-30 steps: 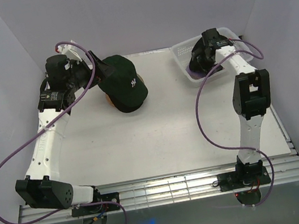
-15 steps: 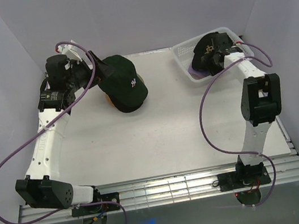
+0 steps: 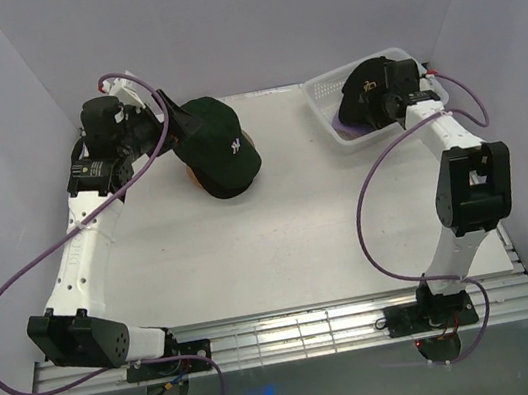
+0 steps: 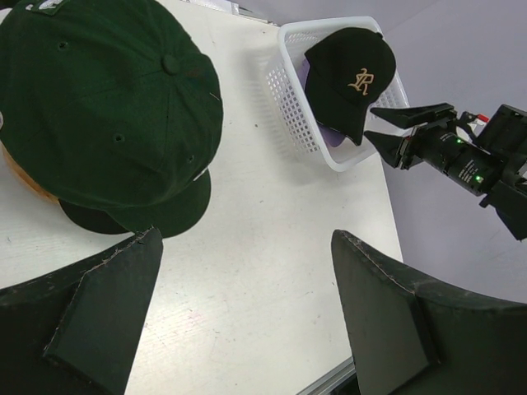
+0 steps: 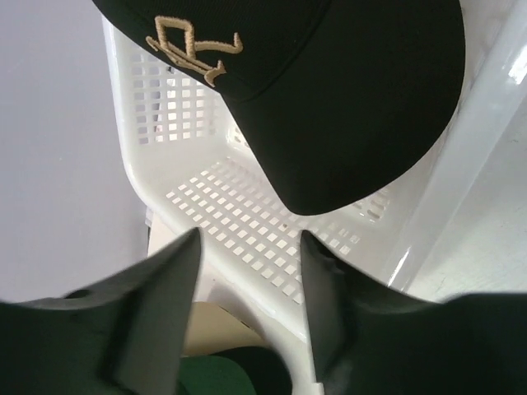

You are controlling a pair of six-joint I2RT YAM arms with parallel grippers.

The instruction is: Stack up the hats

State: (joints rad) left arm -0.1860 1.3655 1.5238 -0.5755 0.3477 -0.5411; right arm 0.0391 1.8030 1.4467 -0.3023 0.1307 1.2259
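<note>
Counting caps, we list three in plain view: one dark green cap on the wooden stand; one black cap with gold lettering, lying over one lavender cap, mostly hidden, in the one white basket. A darker brim under the green cap is largely covered. Left gripper: fingers spread, beside the stand. Right gripper: fingers spread, empty, at the basket.

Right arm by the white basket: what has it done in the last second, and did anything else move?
The right gripper drew back from over the white plastic mesh basket, rightward, uncovering the black fabric cap with a gold logo inside. It is open and took nothing. The open left gripper and the dark green cap on the round wooden stand stayed put.
</note>
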